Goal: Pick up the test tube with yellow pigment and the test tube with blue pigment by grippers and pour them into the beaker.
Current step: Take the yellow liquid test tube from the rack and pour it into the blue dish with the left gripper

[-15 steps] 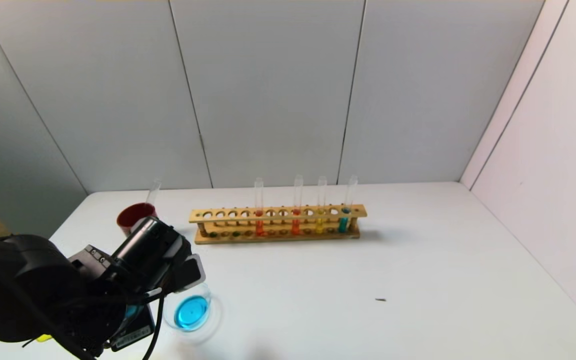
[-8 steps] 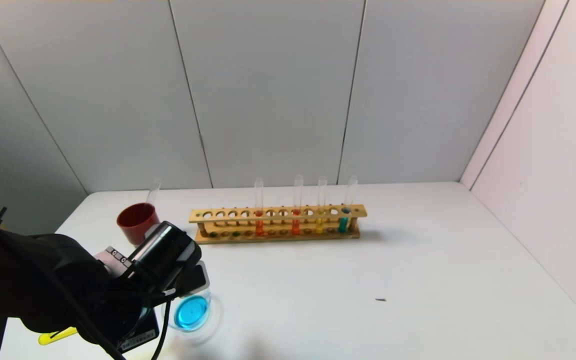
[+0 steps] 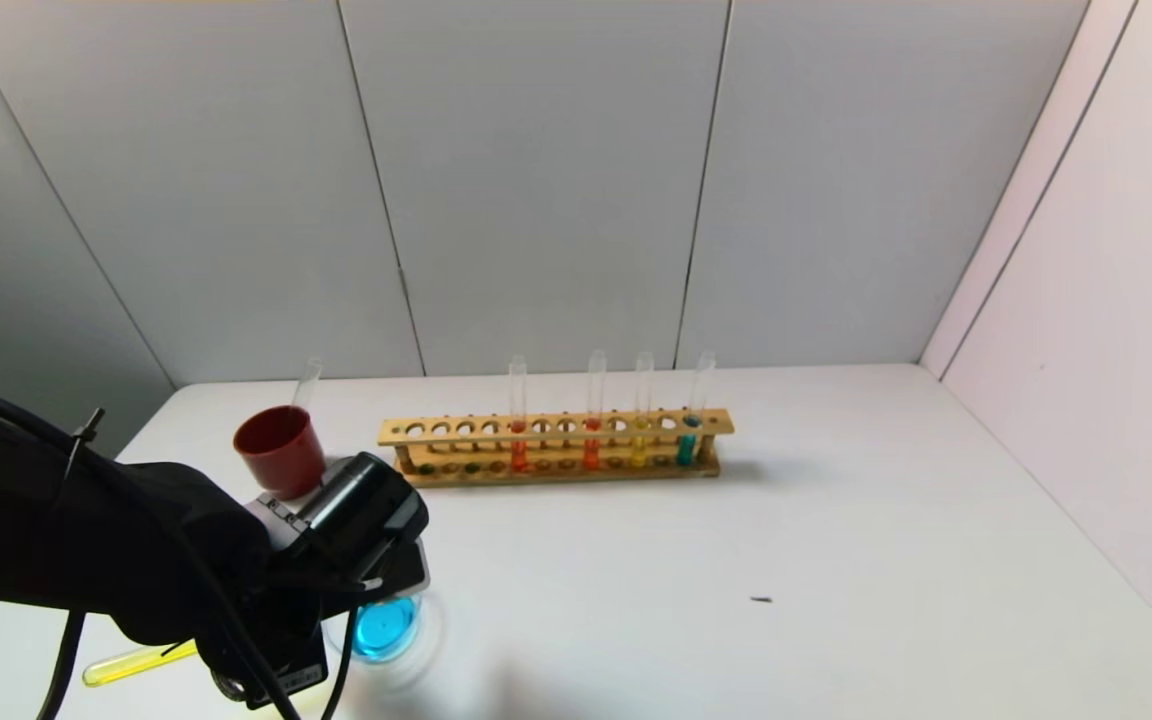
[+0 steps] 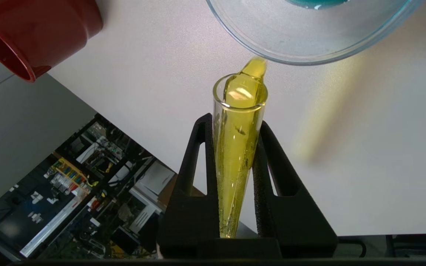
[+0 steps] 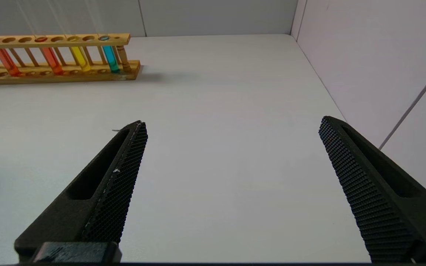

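Note:
My left gripper (image 4: 235, 120) is shut on the test tube with yellow pigment (image 4: 238, 155). The tube lies tilted, its mouth at the rim of the beaker (image 4: 309, 51), and yellow liquid runs out at its lip. In the head view the left wrist (image 3: 356, 520) hangs over the beaker (image 3: 386, 628), which holds blue liquid; the tube's yellow end (image 3: 136, 663) sticks out at the lower left. A tube with bright blue liquid stands at the rack's right end. My right gripper (image 5: 232, 122) is open and empty above bare table, outside the head view.
A dark red cup (image 3: 279, 450) with an empty clear tube (image 3: 308, 383) leaning in it stands behind the beaker. A wooden rack (image 3: 556, 452) holds two orange tubes, a golden-yellow tube and a bright blue tube (image 3: 686, 445). A small dark speck (image 3: 761, 600) lies to the right.
My left wrist has moved right and toward the beaker and has turned. The yellow tube has tilted further, and more of its yellow end has come into view at the lower left.

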Available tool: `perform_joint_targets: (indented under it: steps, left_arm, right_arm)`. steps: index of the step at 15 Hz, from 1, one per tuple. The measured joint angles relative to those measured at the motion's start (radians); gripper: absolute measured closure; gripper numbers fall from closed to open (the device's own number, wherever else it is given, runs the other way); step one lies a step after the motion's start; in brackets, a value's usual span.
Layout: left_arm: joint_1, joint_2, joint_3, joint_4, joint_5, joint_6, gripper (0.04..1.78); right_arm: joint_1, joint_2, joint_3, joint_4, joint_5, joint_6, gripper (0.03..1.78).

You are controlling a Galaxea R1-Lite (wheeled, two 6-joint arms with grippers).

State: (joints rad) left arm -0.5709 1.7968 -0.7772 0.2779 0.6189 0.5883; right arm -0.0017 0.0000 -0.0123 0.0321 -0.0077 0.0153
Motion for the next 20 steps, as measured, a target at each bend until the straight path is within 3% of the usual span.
perform_joint_targets:
  steps: [20]
  left_arm:
    - [-0.033,0.100,-0.254,0.307,0.055,0.013,1.51]
  right_arm:
    - [0.000,0.000,0.000,0.000,0.000,0.000,0.11]
